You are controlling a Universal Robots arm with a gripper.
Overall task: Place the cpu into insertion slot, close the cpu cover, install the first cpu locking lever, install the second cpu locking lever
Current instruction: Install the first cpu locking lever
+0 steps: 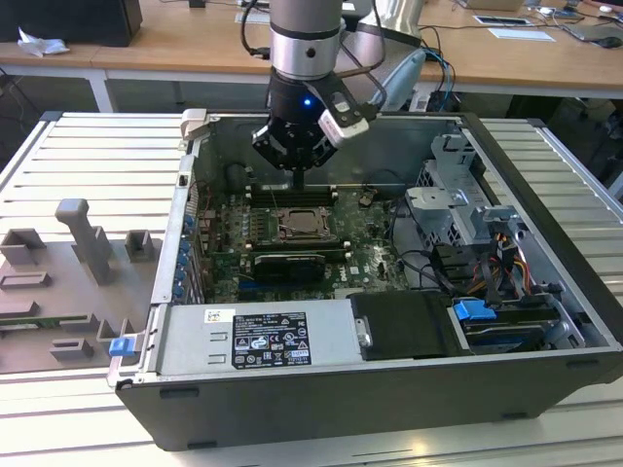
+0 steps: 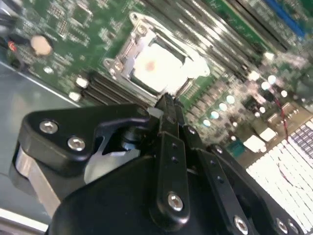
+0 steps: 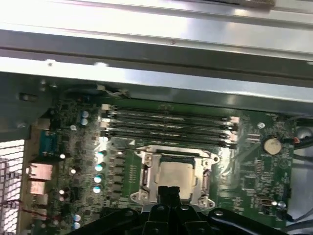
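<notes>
The cpu [image 3: 177,174] lies with its pale metal top up in the insertion slot [image 1: 303,226] on the green board. The silvery cpu cover [image 3: 145,172] appears to lie down flat, framing the chip; it is also seen in the second wrist view [image 2: 128,54] around the cpu [image 2: 157,66]. My gripper [image 1: 297,182] hangs a little above the board, just behind the socket's far edge, beside the memory slots. Its fingers [image 2: 166,105] are shut together with nothing between them. In the first wrist view the gripper [image 3: 171,192] overlaps the socket's rim. I can make out the locking levers.
Long memory slots [image 3: 166,125] run just beyond the socket. A black graphics card [image 1: 287,265] lies on its near side, then the power supply [image 1: 258,341]. A drive cage [image 1: 458,195] and cables [image 1: 487,282] fill the exterior view's right. Case walls [image 1: 190,195] enclose everything.
</notes>
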